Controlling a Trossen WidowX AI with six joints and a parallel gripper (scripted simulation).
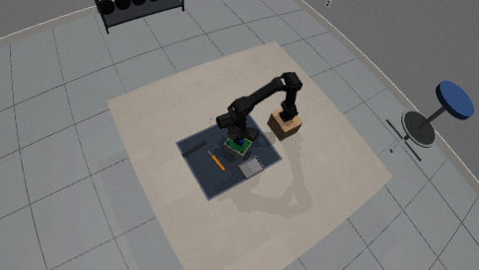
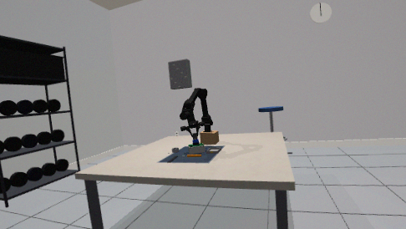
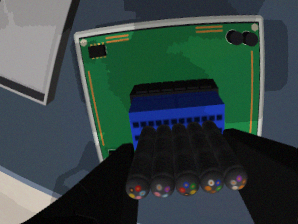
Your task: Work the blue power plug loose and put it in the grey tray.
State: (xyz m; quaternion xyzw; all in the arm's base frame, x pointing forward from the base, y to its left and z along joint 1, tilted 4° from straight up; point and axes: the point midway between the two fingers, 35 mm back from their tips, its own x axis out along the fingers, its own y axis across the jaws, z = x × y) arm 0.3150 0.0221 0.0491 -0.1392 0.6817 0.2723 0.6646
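Indoors, above a dark blue mat (image 1: 197,172) (image 2: 175,158) (image 3: 280,107) on a pale table (image 1: 340,172) (image 2: 138,167), the tool (image 1: 239,140) (image 2: 195,140) (image 3: 178,147) grips the blue plug (image 1: 240,141) (image 2: 195,142) (image 3: 175,114).

Legible texts, labels, brands, numbers or signs: none; round wall clock (image 2: 321,12), dial numerals too small to read.

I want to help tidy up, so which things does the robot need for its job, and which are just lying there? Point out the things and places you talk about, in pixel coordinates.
For the job:
- blue plug (image 3: 176,112), in the gripper (image 3: 178,147)
- green circuit board (image 3: 165,60) (image 1: 232,146)
- grey tray (image 1: 251,168) (image 3: 30,40)

Just lying about:
- orange-handled tool (image 1: 217,162) (image 2: 194,155)
- dark flat strip (image 1: 194,149) on the mat (image 1: 207,184)
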